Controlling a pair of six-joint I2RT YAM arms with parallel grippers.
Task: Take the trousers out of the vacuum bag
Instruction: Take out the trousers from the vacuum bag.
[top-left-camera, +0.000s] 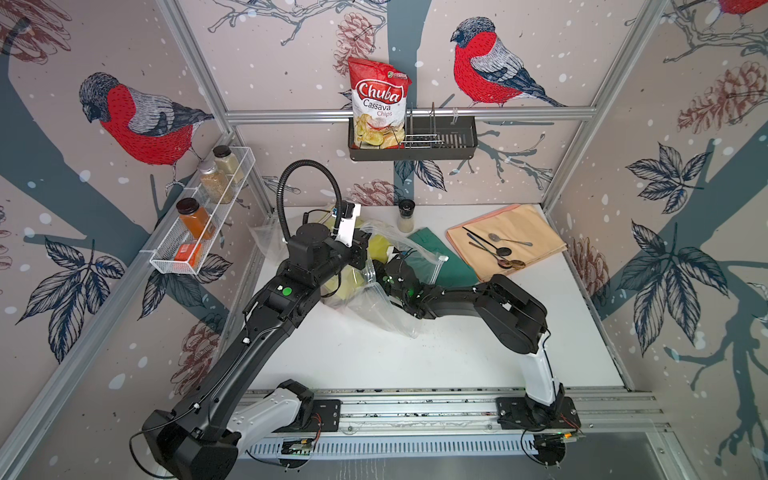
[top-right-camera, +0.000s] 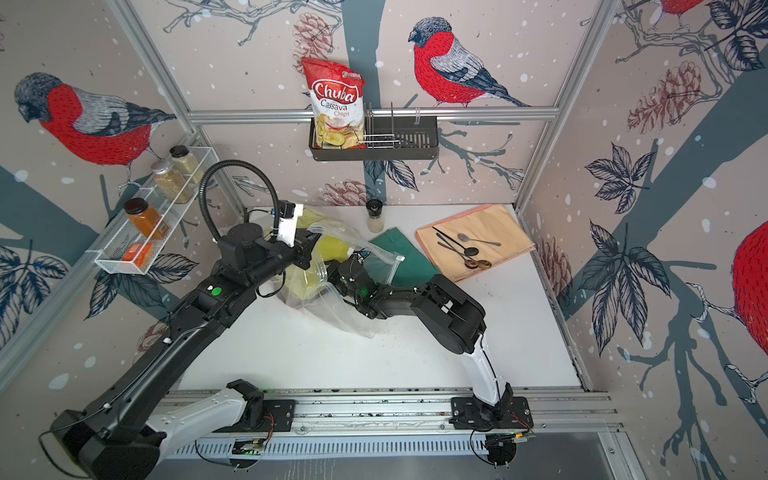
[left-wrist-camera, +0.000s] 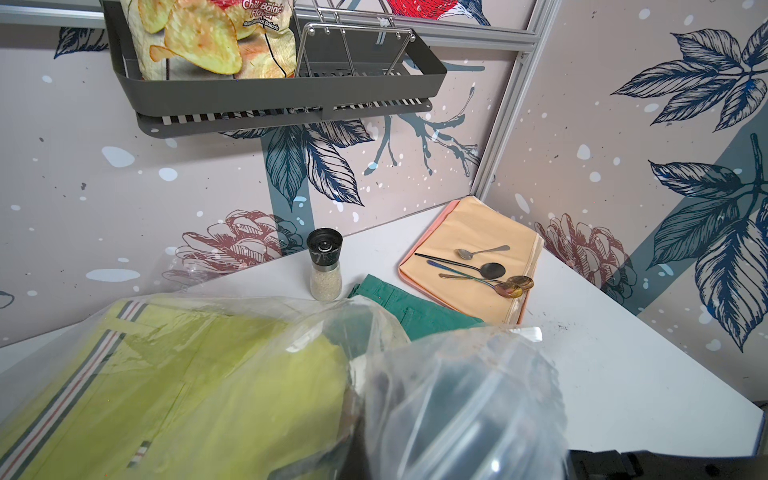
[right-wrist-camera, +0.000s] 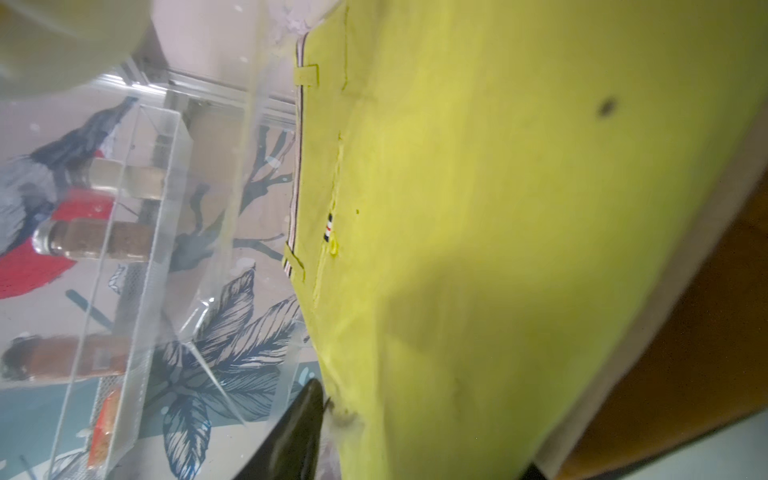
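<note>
The clear crinkly vacuum bag (top-left-camera: 386, 309) (top-right-camera: 332, 309) lies mid-table with its mouth raised. My left gripper (top-left-camera: 360, 249) (top-right-camera: 309, 246) is shut on the bag's upper plastic, which drapes over its jaws (left-wrist-camera: 374, 436) in the left wrist view. Yellow trousers (top-left-camera: 379, 244) (left-wrist-camera: 187, 374) (right-wrist-camera: 498, 208) fill the bag, with beige and brown layers (right-wrist-camera: 706, 332) beneath them. My right gripper (top-left-camera: 382, 266) (top-right-camera: 337, 266) (right-wrist-camera: 424, 432) reaches into the mouth, its fingers (right-wrist-camera: 307, 415) half open at the yellow trousers' fold. Teal trousers (top-left-camera: 451, 259) (top-right-camera: 409, 259) (left-wrist-camera: 415, 309) lie on the table outside the bag.
A grinder (top-left-camera: 406, 216) (left-wrist-camera: 325, 266) stands behind the bag. At the back right, a peach cloth (top-left-camera: 523, 224) (left-wrist-camera: 478, 224) holds several spoons. A chips bag (top-left-camera: 378, 104) sits in a dark wall basket (top-left-camera: 457, 153). On the left wall a wire rack (top-left-camera: 174, 257) carries spice jars.
</note>
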